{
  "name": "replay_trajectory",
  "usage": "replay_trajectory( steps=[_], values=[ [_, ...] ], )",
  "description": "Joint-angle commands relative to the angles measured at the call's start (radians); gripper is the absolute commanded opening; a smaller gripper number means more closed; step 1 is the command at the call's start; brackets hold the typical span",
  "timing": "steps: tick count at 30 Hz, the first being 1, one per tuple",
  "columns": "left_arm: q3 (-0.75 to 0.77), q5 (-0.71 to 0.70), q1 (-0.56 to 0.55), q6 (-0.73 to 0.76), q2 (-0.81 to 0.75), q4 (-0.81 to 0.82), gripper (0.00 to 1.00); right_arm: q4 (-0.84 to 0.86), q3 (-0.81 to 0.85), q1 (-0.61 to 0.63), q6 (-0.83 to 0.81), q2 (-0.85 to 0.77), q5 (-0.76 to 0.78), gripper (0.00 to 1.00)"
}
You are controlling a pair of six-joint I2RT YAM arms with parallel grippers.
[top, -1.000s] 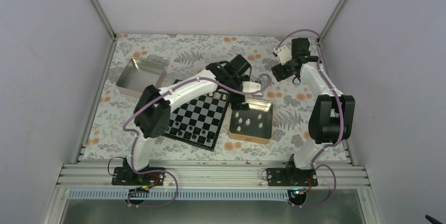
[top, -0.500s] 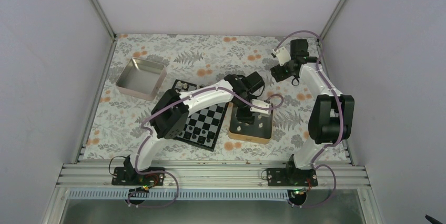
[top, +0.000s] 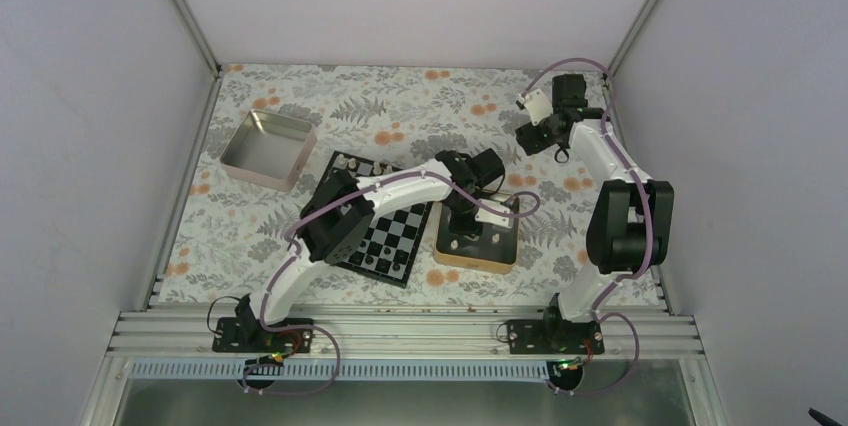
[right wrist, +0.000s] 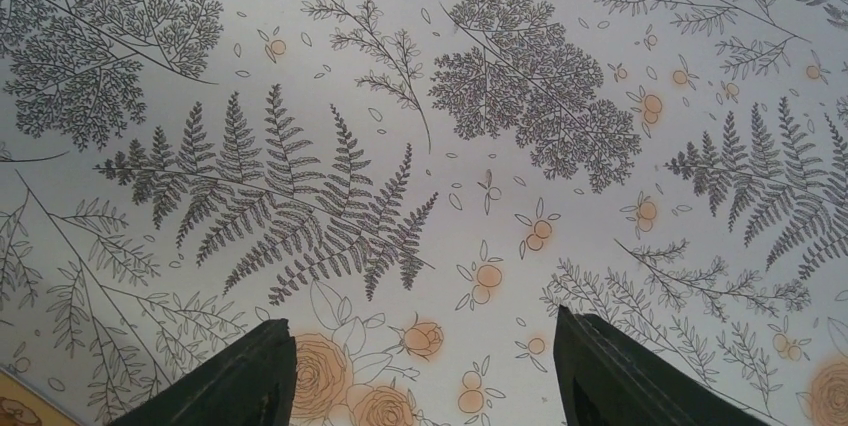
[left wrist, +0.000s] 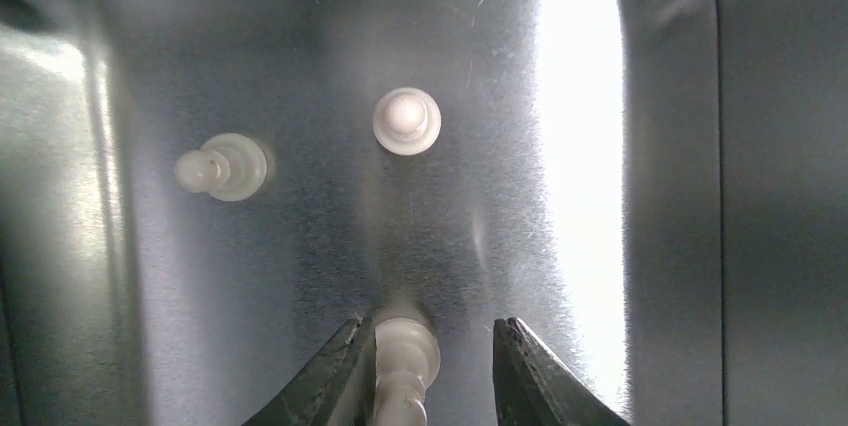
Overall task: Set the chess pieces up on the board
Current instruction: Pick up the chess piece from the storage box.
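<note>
Chess pieces (left wrist: 406, 121), small and white, stand inside the gold tin (top: 476, 262) just right of the board (top: 385, 241); three show in the left wrist view. Left gripper (left wrist: 430, 326) is down in the tin, jaws apart astride the nearest piece (left wrist: 405, 346), with one finger touching it. Right gripper (right wrist: 425, 346) hangs with jaws spread wide above the table (right wrist: 500, 96), far right.

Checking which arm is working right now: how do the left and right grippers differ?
The left gripper is down inside the gold tin; the right gripper hangs above the floral cloth, away from the tin. The left's jaws stand narrow either side of a white chess piece; the right's jaws gape wide with nothing between. Neither pair is shut.
</note>
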Motion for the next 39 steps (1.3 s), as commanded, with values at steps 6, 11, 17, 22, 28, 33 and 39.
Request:
replay_trajectory(
  steps=[6, 11, 17, 22, 28, 33, 39],
  values=[
    [0.021, -0.011, -0.009, -0.003, 0.021, 0.01, 0.16, 0.005, -0.009, -0.002, 0.003, -0.028, -0.031, 0.72],
    [0.022, -0.012, -0.008, -0.003, 0.022, 0.013, 0.05, 0.012, -0.015, -0.003, 0.001, -0.036, -0.03, 0.84],
    [0.029, -0.018, -0.009, -0.004, 0.019, 0.016, 0.02, 0.019, -0.018, -0.001, 0.003, -0.042, -0.03, 0.98],
    [0.055, -0.039, -0.012, -0.002, 0.014, -0.01, 0.02, 0.021, -0.019, -0.002, 0.003, -0.041, -0.03, 1.0],
    [0.073, -0.119, -0.014, 0.011, -0.043, -0.05, 0.02, 0.016, -0.015, 0.0, 0.004, -0.044, -0.03, 1.0],
    [0.054, -0.212, 0.013, 0.029, -0.118, -0.066, 0.02, 0.011, -0.014, -0.001, 0.003, -0.046, -0.03, 1.0],
    [0.049, -0.263, 0.111, 0.042, -0.211, -0.093, 0.03, 0.004, -0.012, 0.0, 0.001, -0.044, -0.031, 1.0]
  ],
)
